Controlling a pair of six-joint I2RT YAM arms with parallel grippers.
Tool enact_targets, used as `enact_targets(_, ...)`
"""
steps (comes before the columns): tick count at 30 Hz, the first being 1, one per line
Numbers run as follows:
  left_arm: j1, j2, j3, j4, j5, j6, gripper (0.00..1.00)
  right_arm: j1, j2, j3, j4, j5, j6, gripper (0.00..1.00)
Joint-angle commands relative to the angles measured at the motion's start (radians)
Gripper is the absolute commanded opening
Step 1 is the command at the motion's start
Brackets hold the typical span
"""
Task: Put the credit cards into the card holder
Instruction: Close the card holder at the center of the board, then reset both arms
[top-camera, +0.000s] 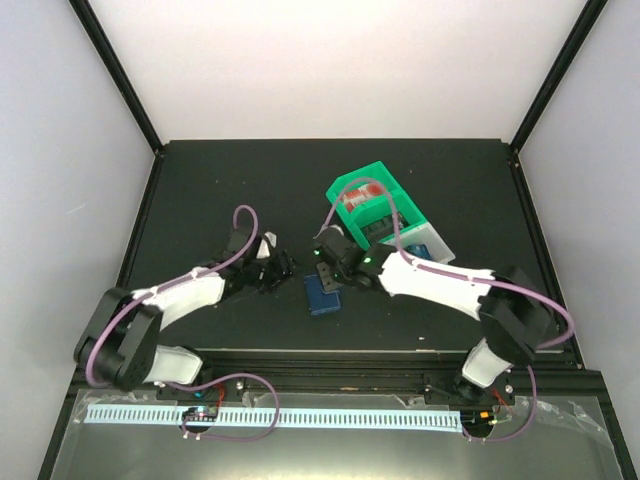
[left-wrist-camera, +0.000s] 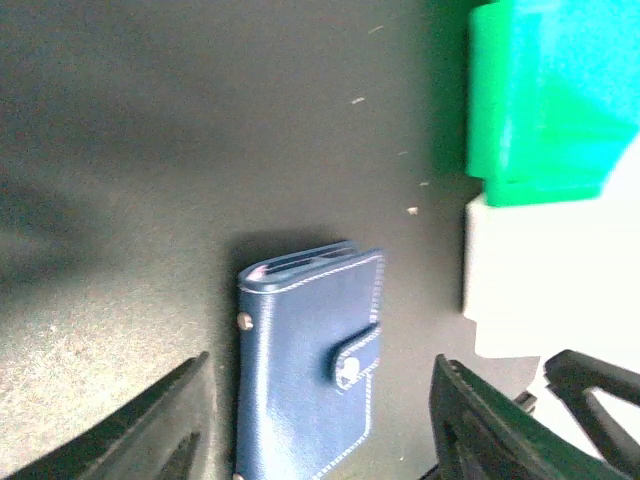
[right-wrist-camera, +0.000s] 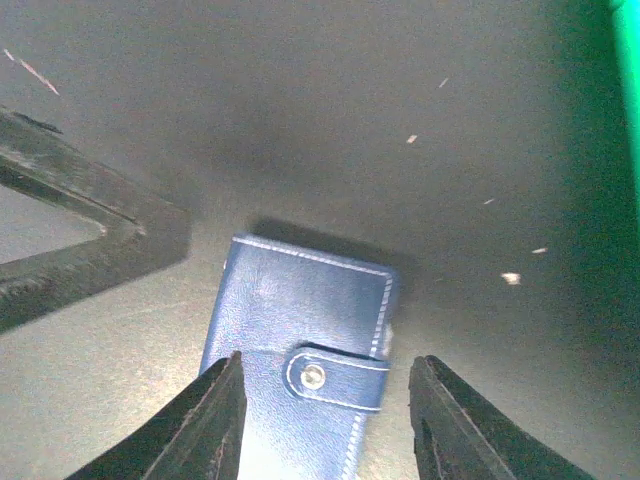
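Your left gripper (left-wrist-camera: 322, 375) is spread wide and holds nothing, its 2 dark fingers (left-wrist-camera: 165, 430) standing well apart. The card holder (left-wrist-camera: 310, 360) lies flat on the black table (left-wrist-camera: 120, 150) ahead of that gap, folded closed, with its snap tab fastened and facing up. From above, this gripper sits just beside the holder, and you cannot tell whether a fingertip touches it. Your right gripper (right-wrist-camera: 328, 365) is also wide and empty. Its 2 fingers (right-wrist-camera: 205, 425) frame the same holder, which lies below and just ahead of them, tab side up. The 2 grippers face each other closely across the holder, and the left one shows as a dark bar at the left edge of the right wrist view. Beyond the right gripper, on its far side from the left arm, stands the green bin (top-camera: 372, 190), with the white bin (top-camera: 430, 242) touching it. Pale slivers show in the holder's open top edge, but you cannot tell whether they are the credit cards; what lies in the green bin is too small to make out.
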Motion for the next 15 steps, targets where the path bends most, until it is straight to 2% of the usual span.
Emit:
enact_targets(1,-0.004,-0.178,0.066,-0.194,-0.136,0.1,0.65,-0.027,-0.152,-0.019,-0.082,0.078,0.014,0.49)
enact_targets(4,-0.005,-0.337,0.087,-0.287,-0.218,0.163,0.76,-0.052,-0.287,-0.051,-0.146,0.173,-0.003,0.54)
enact_targets(6,-0.005,-0.456,0.102,-0.355,-0.277,0.214,0.89,-0.074,-0.379,-0.069,-0.193,0.249,-0.016,0.58)
enact_targets(8,-0.004,-0.584,0.114,-0.425,-0.333,0.268,0.97,-0.105,-0.48,-0.084,-0.233,0.32,-0.029,0.62)
enact_targets(15,-0.002,-0.963,0.184,-0.584,-0.523,0.42,0.99,-0.134,-0.864,-0.104,-0.347,0.492,-0.09,0.86)
